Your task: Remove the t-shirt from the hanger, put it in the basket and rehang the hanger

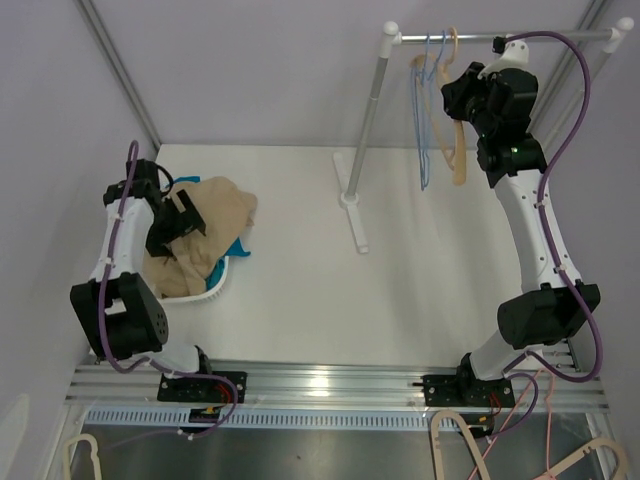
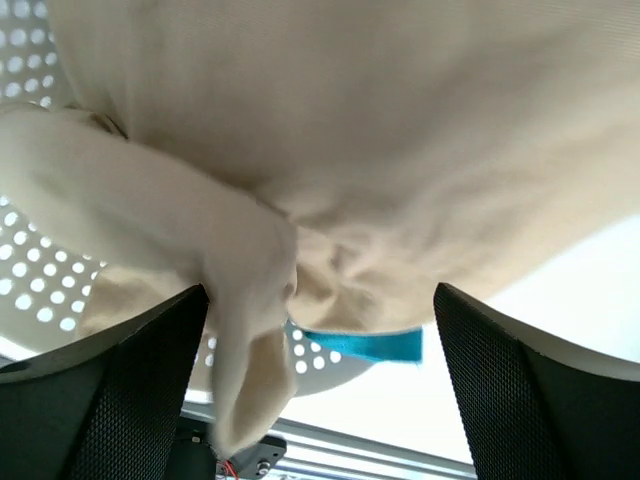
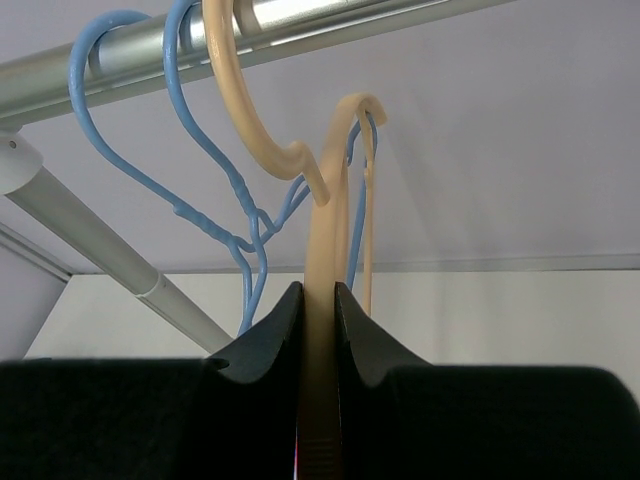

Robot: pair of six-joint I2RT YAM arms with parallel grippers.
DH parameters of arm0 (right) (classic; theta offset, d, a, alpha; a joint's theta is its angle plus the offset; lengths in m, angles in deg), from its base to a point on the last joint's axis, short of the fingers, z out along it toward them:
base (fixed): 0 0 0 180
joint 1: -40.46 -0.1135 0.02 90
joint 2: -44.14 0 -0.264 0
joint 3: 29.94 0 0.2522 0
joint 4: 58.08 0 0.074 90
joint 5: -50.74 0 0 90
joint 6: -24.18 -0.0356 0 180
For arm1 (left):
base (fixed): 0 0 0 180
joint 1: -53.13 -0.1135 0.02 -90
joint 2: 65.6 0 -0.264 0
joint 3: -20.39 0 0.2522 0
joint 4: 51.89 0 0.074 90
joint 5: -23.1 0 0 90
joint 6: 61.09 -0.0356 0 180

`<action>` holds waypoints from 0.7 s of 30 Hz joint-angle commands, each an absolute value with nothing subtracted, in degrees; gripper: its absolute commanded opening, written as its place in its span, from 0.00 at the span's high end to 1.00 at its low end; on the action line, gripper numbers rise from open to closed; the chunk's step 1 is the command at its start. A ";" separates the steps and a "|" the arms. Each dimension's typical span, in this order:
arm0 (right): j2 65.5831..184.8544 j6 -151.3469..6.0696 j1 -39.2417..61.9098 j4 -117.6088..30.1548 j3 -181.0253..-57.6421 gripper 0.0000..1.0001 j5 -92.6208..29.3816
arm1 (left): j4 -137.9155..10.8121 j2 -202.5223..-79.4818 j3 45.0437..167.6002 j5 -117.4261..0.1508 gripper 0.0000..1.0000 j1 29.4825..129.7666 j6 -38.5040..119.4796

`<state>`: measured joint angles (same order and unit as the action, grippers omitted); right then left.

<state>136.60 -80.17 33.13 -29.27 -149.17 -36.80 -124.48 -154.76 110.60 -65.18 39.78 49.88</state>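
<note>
The beige t-shirt (image 1: 215, 212) lies heaped in a white perforated basket (image 1: 205, 292) at the left, off any hanger. My left gripper (image 1: 180, 225) hovers over it with the jaws wide apart. In the left wrist view the shirt (image 2: 350, 130) fills the frame, and one fold hangs down beside the left finger of the gripper (image 2: 320, 400). My right gripper (image 1: 458, 100) is up at the rail, shut on the bare beige hanger (image 1: 459, 165). The right wrist view shows the jaws (image 3: 318, 292) clamped on the hanger's arm (image 3: 324, 225), its hook over the rail (image 3: 300, 12).
A blue wire hanger (image 1: 423, 150) hangs on the rail (image 1: 500, 38) just left of the beige one, also seen in the right wrist view (image 3: 210, 210). The rail's post (image 1: 368, 120) stands on a foot mid-table. A blue cloth (image 2: 370, 345) lies in the basket.
</note>
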 commanded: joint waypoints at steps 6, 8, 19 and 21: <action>136.77 -80.23 34.31 -26.39 -154.70 1.00 -37.67 | -126.65 -143.74 118.78 -61.98 0.00 40.64 47.45; 138.09 -80.41 35.10 -26.13 -155.84 1.00 -36.98 | -126.65 -142.07 119.40 -61.80 0.01 41.26 47.63; 138.80 -80.68 35.45 -24.64 -158.13 0.27 -38.81 | -111.46 -119.77 110.89 -56.53 0.01 43.89 53.77; 137.75 -80.33 35.63 -23.41 -159.09 0.09 -43.46 | -109.35 -117.03 109.40 -57.40 0.01 47.05 54.92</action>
<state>139.29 -80.94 35.31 -23.96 -155.40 -38.81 -116.29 -120.93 110.99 -59.00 44.02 52.04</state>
